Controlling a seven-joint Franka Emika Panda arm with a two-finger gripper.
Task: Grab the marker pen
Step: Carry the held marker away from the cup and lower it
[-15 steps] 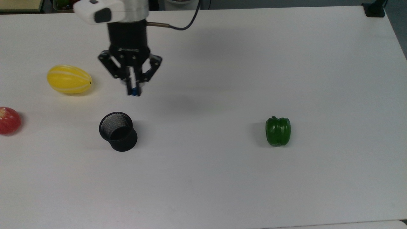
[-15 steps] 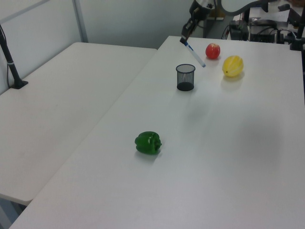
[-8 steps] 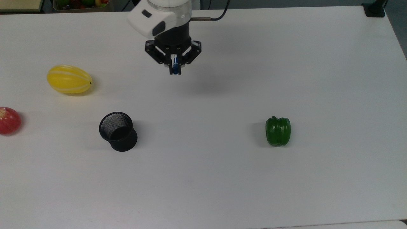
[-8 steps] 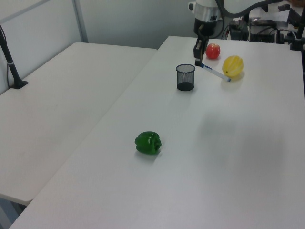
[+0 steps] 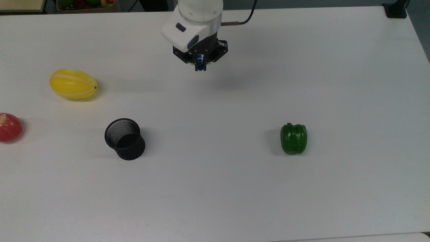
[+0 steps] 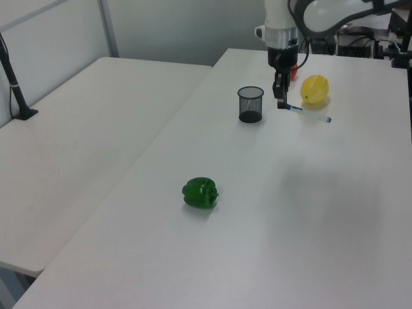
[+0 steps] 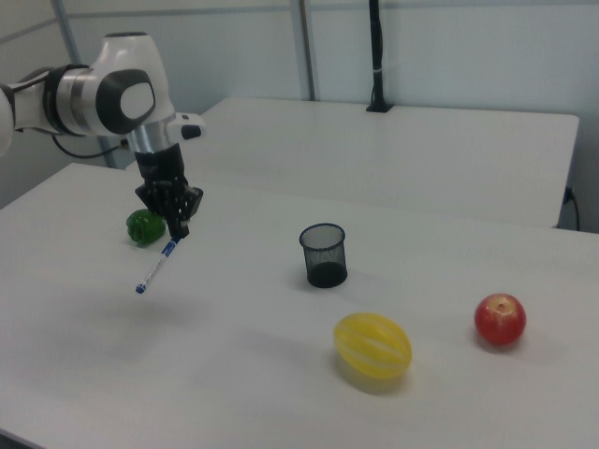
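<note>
Your black two-finger end effector [image 7: 178, 224] is clamped on the slim white-barrelled marker pen with blue cap [image 7: 157, 265], gripping it at one end so that nearly the whole barrel hangs free. In the right view the pen slants down and toward the right view's left, well above the white table [image 5: 235, 188]; in the left view it sticks out almost level toward the left view's right, just in front of the yellow striped melon-shaped fruit [image 6: 314, 89]. In the top view you see only its blue end [image 5: 200, 63] between the fingers, near the far edge of the table.

Expect the pen to be light and stiff, so weight is no worry. The smooth round plastic barrel is likely slippery, and with the hold so far from its middle it can pivot in the fingers if you swing or stop sharply. A grip nearer the centre of the barrel would sit steadier; with this end hold, keep the squeeze firm and your motions gentle.

The black mesh pen cup [image 5: 124, 138] stands upright near the middle left in the top view, well apart from the pen. The green bell pepper [image 5: 294, 138] lies to the top view's right, the red apple [image 5: 9, 127] at its left edge.
</note>
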